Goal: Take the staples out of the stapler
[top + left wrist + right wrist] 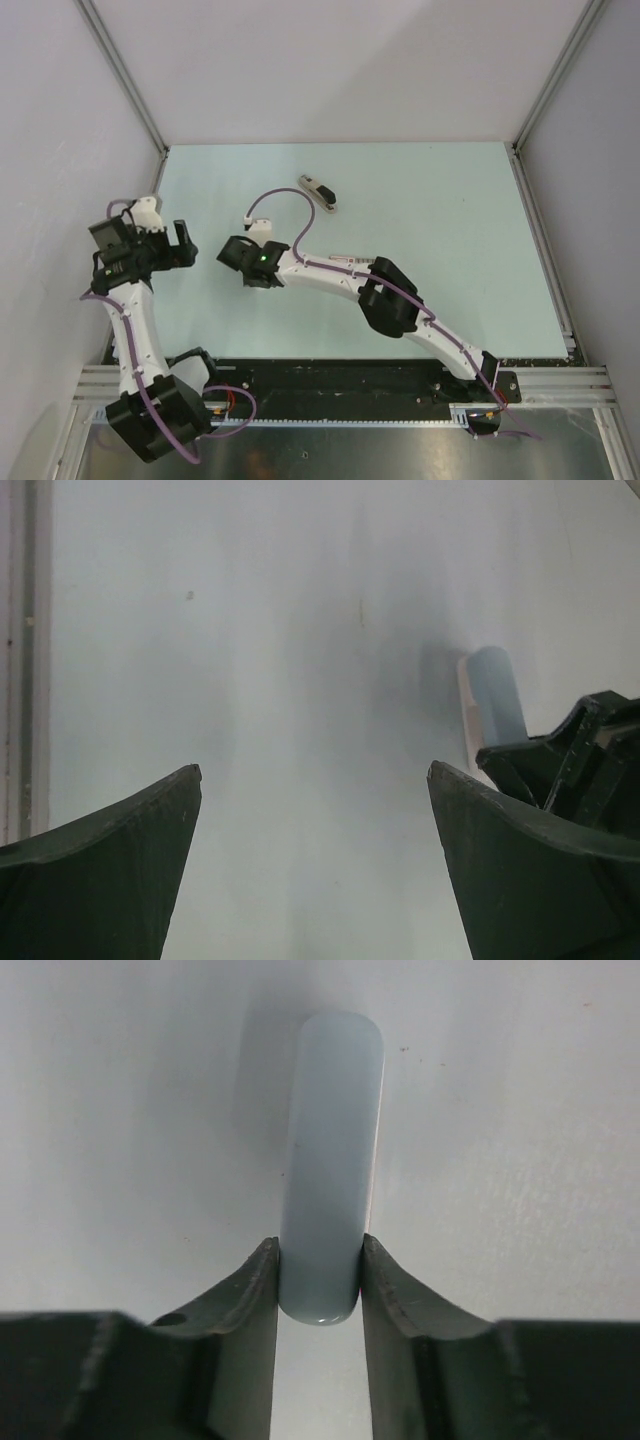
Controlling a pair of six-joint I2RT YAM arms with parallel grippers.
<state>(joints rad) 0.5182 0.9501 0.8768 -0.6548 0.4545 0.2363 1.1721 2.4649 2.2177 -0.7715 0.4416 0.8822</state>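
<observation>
1. Plainly, the right hand (319,1244) is clamped on a pale blue-grey rounded bar (332,1140). In the right wrist view its 2 fingers (250,1300) press the bar's near end from either side.
2. The bar lies flat on the worktop (520,1110), its far end pointing away from the hand.
3. The left hand (313,770) is spread wide and holds nothing. Bare worktop shows between its 2 fingers (110,860).
4. Only the left wrist view shows the bar from the side, with a cream edge along its left flank. The black right hand sits at its near end, just beyond the left hand's right-side finger.
5. From the top view the right hand covers the bar, so the bar cannot be seen there. The left hand sits near the right hand, to its left, not touching it.
6. The stapler (318,193) shows in the top view alone. It lies slanted on the worktop beyond the right hand, apart from both hands, black part along its top.
7. A flat white-and-red thing (350,260) peeks out along the right forearm. It is mostly hidden, so its contents cannot be told.
</observation>
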